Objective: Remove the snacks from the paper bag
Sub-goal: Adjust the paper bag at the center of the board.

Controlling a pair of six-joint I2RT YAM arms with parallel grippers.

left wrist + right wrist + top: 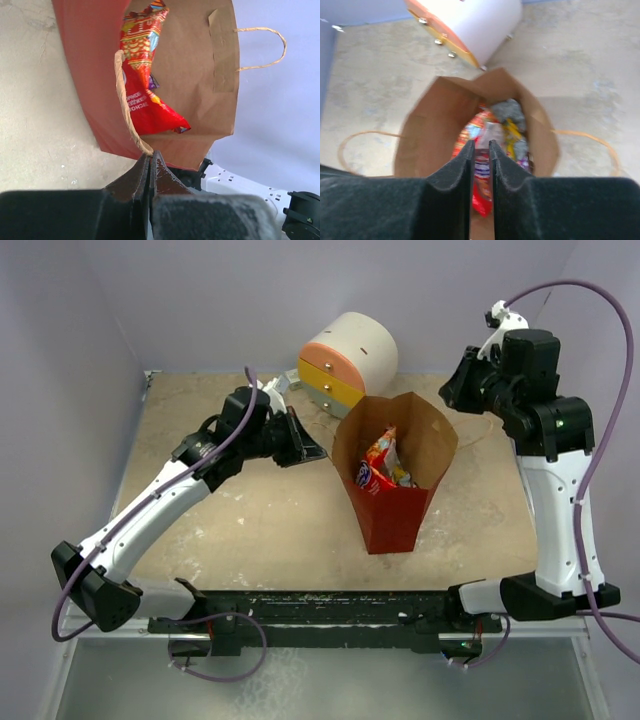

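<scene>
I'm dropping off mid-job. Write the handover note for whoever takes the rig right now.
Left gripper: shut, apparently pinching the near string handle of the paper bag.
Right gripper: jaws slightly apart, empty, hovering clear of the bag and aimed into its open mouth.
Inside the upright bag: red crisp packet, silver foil packet, yellow packet.
Done: nothing is out yet.
Left: lift every snack out onto the table.

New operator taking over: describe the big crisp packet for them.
On the table stands a tall red paper bag. Inside, the crisp packet is the largest item: bright red with yellow patterning, unlike the small silver packet and yellow packet beside it.
</scene>
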